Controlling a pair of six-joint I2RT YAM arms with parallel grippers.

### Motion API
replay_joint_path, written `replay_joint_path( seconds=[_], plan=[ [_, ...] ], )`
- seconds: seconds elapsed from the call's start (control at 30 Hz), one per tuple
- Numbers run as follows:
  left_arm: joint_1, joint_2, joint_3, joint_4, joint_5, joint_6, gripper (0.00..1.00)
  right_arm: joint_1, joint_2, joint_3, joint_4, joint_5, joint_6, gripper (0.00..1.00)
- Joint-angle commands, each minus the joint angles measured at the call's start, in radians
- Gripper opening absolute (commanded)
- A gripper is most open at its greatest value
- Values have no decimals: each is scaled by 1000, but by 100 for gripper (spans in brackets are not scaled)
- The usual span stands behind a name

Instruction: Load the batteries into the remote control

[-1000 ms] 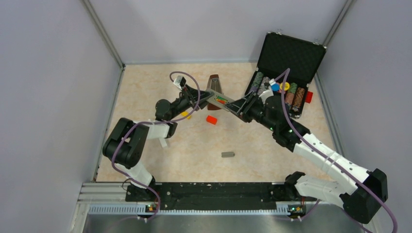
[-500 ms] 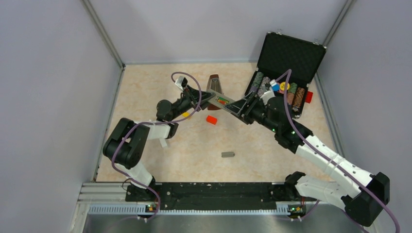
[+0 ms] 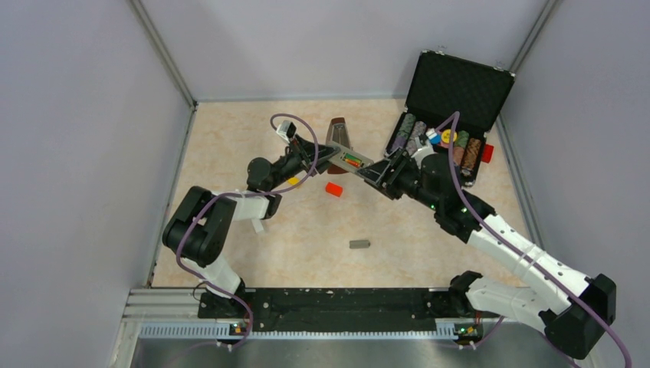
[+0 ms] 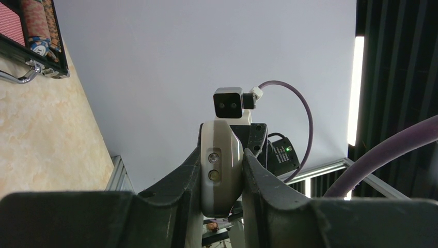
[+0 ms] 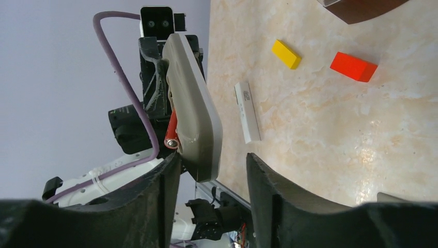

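Remote (image 5: 193, 98): hanging above desk (image 3: 306, 222), left end effector (image 4: 221, 170) clenching one end. Batteries (image 3: 352, 160) sitting in recess. Right end effector (image 5: 212, 165) straddling far end, released. Cover (image 3: 359, 244) lying on desk. Likely risk: right finger nudging remote sideways, popping red battery (image 5: 171, 133) loose.

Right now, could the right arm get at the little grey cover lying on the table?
Probably yes. The cover lies by itself on the table, on the right arm's side. Its jaws stand open round the remote, so they look free to leave.
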Motion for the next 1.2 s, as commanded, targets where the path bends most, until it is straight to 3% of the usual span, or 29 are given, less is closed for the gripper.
replay_joint_path(
  seconds=[0.0, 0.13, 0.33, 0.47, 0.63, 1.03, 1.17],
  plan=[
    [-1, -46, 28, 55, -20, 9, 0, -16, -35, 32, -4, -2, -19, 54],
    [-1, -46, 32, 49, -20, 11, 0, -15, -46, 37, 5, -9, -40, 69],
    [-1, -53, 31, 49, -20, 11, 0, -16, -52, 35, 35, -3, -25, 72],
    [-1, -57, 28, 54, -17, 5, 0, -17, -38, 33, 52, 6, -4, 70],
    [-1, -58, 16, 58, -14, 6, 0, -21, -12, 27, 85, -14, 23, 58],
    [0, -52, 3, 73, -12, 0, 0, -23, -31, 0, 106, 7, 51, 62],
    [-1, -47, 5, 80, -11, -5, 0, -27, -23, 3, 81, 9, 63, 53]
  ],
)
